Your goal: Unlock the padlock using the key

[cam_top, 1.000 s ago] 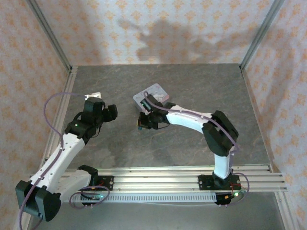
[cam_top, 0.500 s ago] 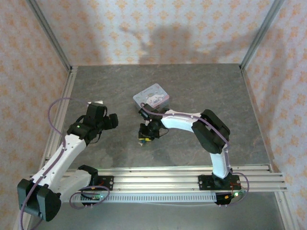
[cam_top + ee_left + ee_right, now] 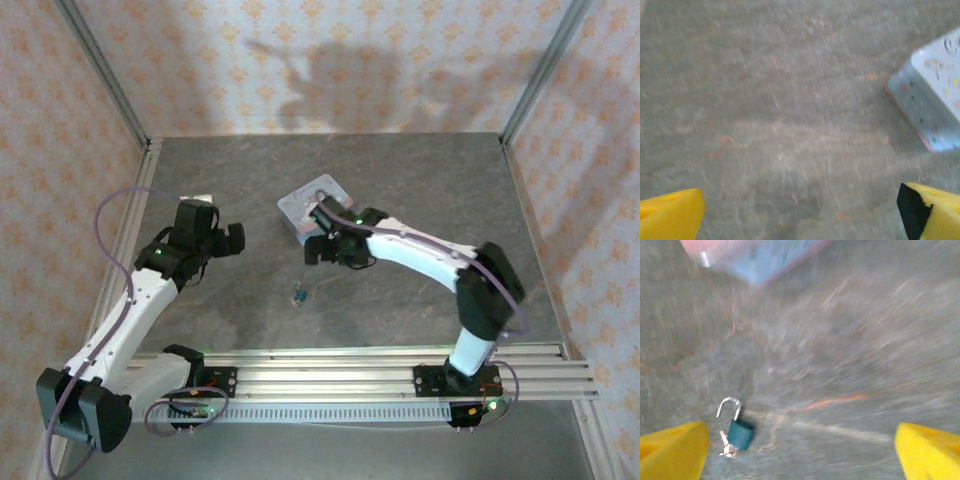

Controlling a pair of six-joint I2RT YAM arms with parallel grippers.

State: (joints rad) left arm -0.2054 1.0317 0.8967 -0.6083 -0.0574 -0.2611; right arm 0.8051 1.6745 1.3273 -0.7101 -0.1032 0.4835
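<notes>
While the padlock [image 3: 740, 434] is lying on the table [image 3: 865, 365], key [image 3: 725, 448] at its base, we are seeing right gripper [image 3: 801, 452] spread wide, left gripper [image 3: 800, 215] likewise apart.

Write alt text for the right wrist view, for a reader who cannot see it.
A teal padlock lies on the grey table, its shackle swung open, with the key at its lower end. The yellow fingertips of the right gripper stand wide apart in the bottom corners, touching neither. A blurred pastel tin crosses the top edge.
</notes>
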